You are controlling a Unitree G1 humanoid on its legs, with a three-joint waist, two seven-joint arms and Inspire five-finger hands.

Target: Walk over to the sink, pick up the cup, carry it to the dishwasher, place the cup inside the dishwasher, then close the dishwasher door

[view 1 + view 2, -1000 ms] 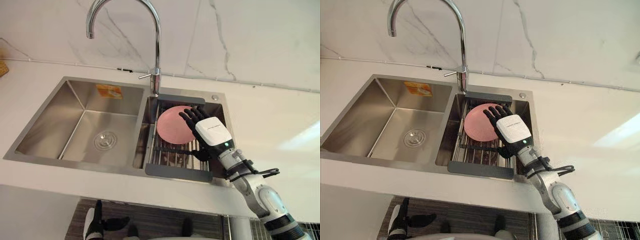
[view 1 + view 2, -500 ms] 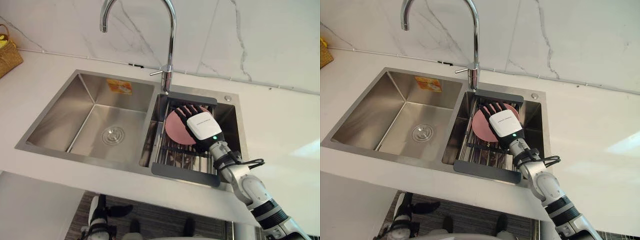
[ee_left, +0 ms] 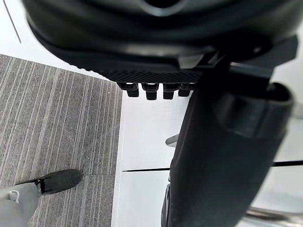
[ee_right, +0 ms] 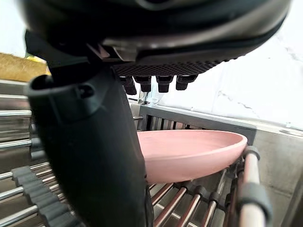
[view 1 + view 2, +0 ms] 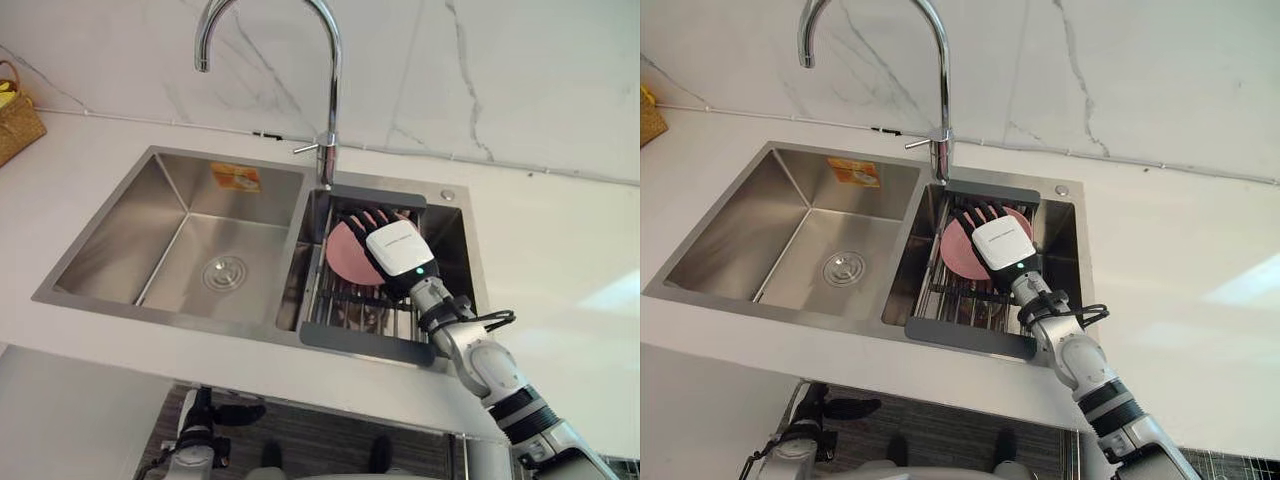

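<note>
A pink plate (image 5: 344, 256) leans on the metal drying rack (image 5: 362, 336) in the sink's right basin; I see no cup. My right hand (image 5: 401, 256) lies over the plate with its fingers straight, reaching to the plate's far rim. In the right wrist view the plate (image 4: 190, 154) lies under the fingers, just past the thumb (image 4: 90, 142), and nothing is gripped. My left hand (image 5: 193, 443) hangs low beside the counter front, above the floor, with relaxed fingers and nothing in it.
The left basin (image 5: 200, 240) holds only a drain. A tall curved faucet (image 5: 326, 100) rises behind the divider. White counter surrounds the sink, with a wicker basket (image 5: 15, 112) far left. My own foot (image 3: 53, 181) stands on the grey floor.
My right hand has moved from the plate's right side to over it, fingers now at its far rim. The camera has shifted. The plate has not moved.
</note>
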